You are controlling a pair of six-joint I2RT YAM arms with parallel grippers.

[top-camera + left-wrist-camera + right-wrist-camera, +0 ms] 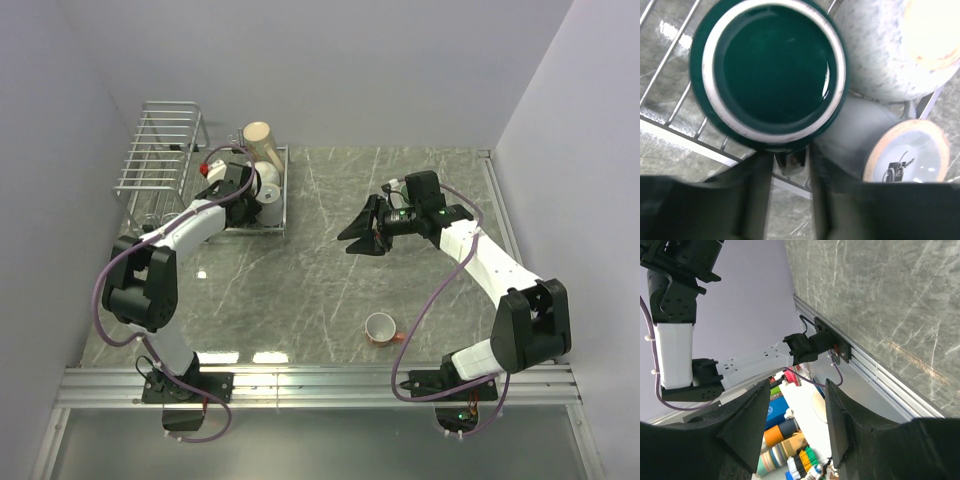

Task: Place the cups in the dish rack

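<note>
Where the dish rack (165, 140) holds the dark green mug (775, 65) upturned: left gripper (790, 167) barely parted around its handle (789, 160), grip uncertain; right gripper (797, 385) wide, empty. Risk: withdrawing could snag handle, tipping mug.

I see a grey marbled table (320, 270) boxed in by pale walls (350, 70), with a metal rail (330, 382) along its near edge. My right wrist view catches blurry coloured rolls (782, 437) past that edge.

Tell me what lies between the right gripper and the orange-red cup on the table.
Only bare tabletop: in the top view, nothing lies between the right gripper and the orange-red cup.
</note>
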